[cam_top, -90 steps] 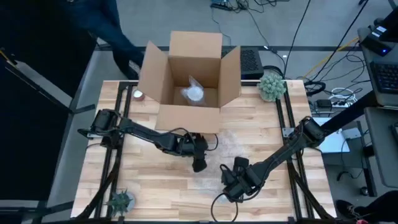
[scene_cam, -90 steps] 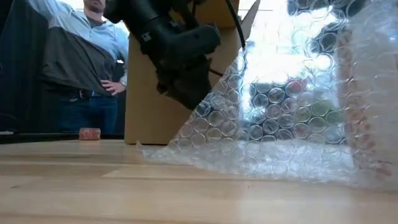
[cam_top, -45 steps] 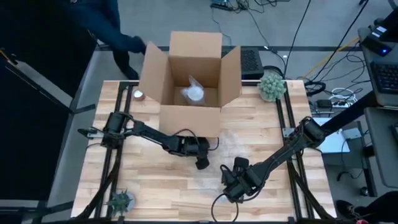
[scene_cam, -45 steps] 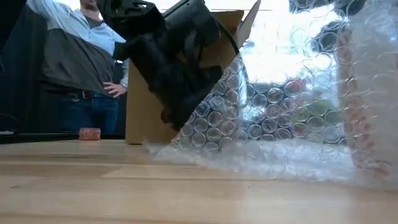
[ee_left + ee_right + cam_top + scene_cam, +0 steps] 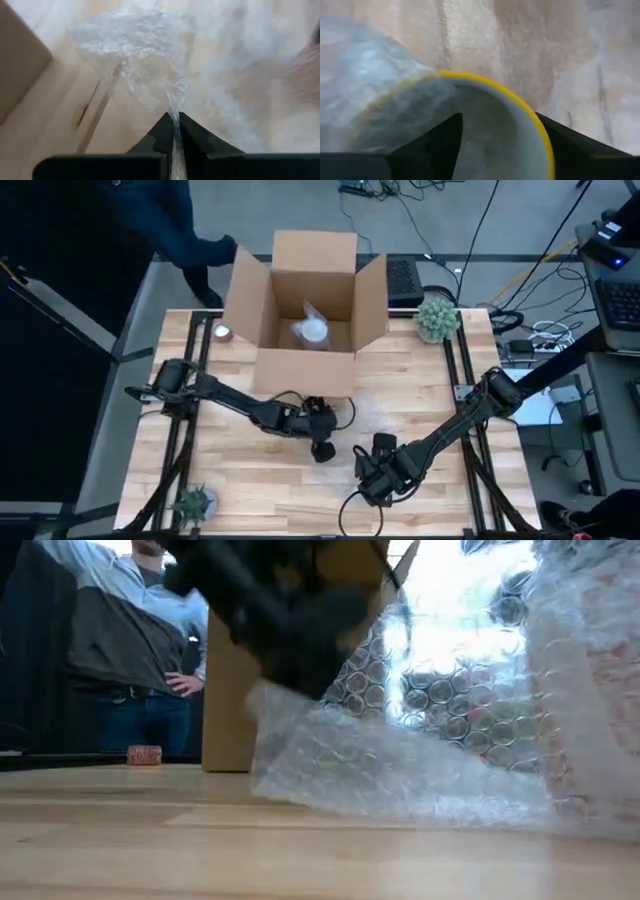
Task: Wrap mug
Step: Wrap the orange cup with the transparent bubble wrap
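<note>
Wooden slat table (image 5: 250,470) in a room with grey floor and cables (image 5: 500,240) at far right. Open cardboard box (image 5: 305,305) at far centre; a person (image 5: 130,630) stands beyond the far-left corner. Bubble wrap (image 5: 420,760) lies at table centre. Left gripper (image 5: 175,131), jaws pressed together, pinches its edge. Right gripper (image 5: 372,468), near centre, grips the yellow-rimmed mug (image 5: 495,125), jaws spread astride its wall. Small plants (image 5: 436,317) stand at far right and near left.

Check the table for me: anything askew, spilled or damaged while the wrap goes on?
Nothing spilled or broken. The bubble wrap is bunched where the left gripper pinches its edge. The right gripper holds the yellow-rimmed mug.
</note>
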You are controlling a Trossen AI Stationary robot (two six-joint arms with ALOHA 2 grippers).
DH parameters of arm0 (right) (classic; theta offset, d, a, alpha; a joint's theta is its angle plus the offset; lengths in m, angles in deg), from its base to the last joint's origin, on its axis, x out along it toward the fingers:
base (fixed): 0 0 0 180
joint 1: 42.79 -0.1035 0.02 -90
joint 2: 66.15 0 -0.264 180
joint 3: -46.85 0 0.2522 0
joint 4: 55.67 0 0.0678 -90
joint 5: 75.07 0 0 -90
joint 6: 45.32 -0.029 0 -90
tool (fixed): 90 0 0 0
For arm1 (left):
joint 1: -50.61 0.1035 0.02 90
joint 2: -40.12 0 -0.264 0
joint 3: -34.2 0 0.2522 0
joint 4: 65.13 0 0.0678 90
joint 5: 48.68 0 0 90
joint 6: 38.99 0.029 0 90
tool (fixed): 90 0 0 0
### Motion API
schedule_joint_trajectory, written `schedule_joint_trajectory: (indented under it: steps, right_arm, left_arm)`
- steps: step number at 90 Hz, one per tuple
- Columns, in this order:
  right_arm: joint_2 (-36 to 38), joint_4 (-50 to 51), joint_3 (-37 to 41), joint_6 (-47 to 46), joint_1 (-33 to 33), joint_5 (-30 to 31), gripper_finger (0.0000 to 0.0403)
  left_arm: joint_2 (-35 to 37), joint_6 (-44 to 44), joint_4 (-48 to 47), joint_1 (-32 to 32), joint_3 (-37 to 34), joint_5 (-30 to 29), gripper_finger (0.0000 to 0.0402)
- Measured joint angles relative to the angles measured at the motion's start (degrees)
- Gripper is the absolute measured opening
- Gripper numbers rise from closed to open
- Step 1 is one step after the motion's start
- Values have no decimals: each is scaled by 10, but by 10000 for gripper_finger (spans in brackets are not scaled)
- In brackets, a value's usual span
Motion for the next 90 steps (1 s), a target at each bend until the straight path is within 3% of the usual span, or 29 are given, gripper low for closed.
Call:
schedule_joint_trajectory:
  steps: [40, 65, 90]
  right_arm:
    - [16, -15, 0, 3, 1, -19, 219]
    - [21, -15, 0, -5, 1, -27, 222]
    - [35, -14, 0, -11, 1, -83, 252]
  left_arm:
    - [14, 27, 178, -38, 1, 28, 8]
    - [9, 114, 271, -35, 1, 27, 8]
    - [8, 124, 290, -41, 1, 30, 8]
